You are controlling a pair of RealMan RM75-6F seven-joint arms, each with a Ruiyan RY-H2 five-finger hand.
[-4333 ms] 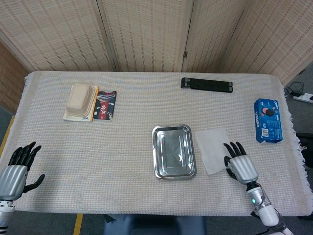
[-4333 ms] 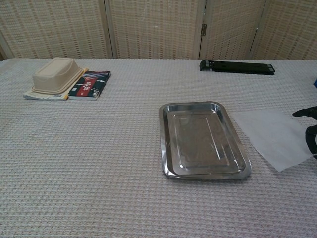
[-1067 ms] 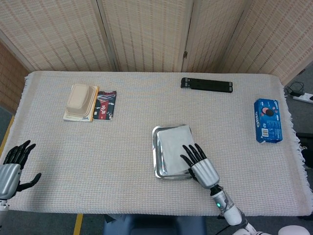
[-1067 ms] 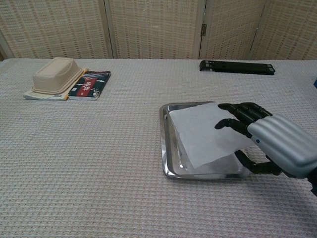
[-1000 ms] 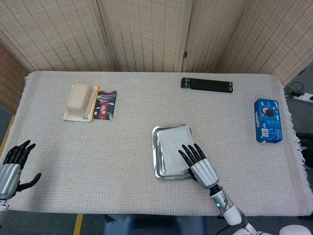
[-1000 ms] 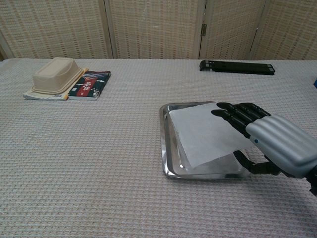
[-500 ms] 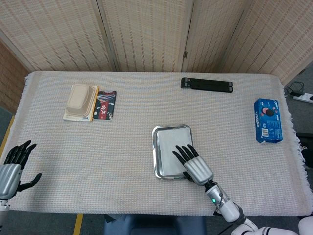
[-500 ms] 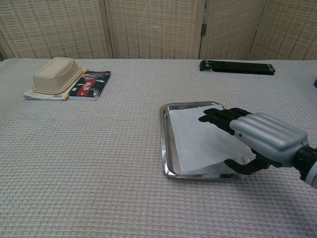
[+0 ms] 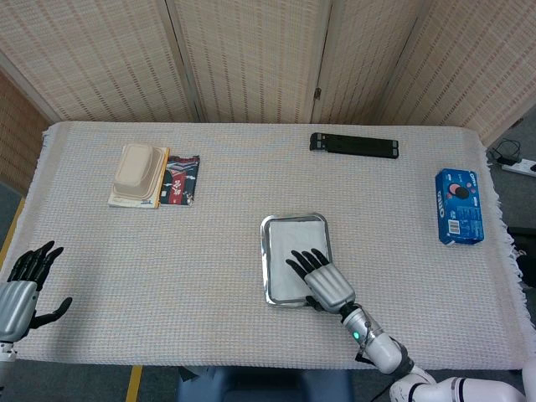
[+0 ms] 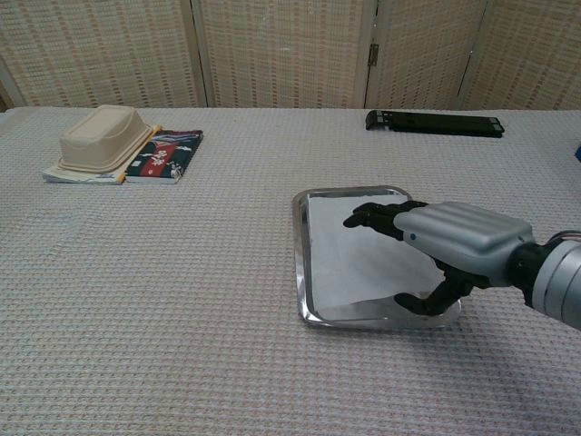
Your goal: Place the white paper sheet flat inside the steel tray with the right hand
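Observation:
The steel tray (image 9: 266,251) sits at the table's middle front, and its rim (image 10: 300,263) also shows in the chest view. The white paper sheet (image 9: 293,237) lies inside it, covering most of the tray floor (image 10: 349,268). My right hand (image 9: 322,280) lies palm down over the sheet with fingers spread and pointing left (image 10: 445,238), its thumb near the tray's front rim. It grips nothing. My left hand (image 9: 21,289) hovers at the front left table edge with its fingers apart, holding nothing.
A beige container (image 9: 138,167) on a flat book and a dark patterned packet (image 9: 182,180) lie at the back left. A black bar (image 9: 353,144) lies at the back, and a blue cookie box (image 9: 458,206) near the right edge.
My right hand has slid left across the tray over the sheet. The paper, earlier flat on the table to the right of the tray, now lies within the tray. The left hand stayed put.

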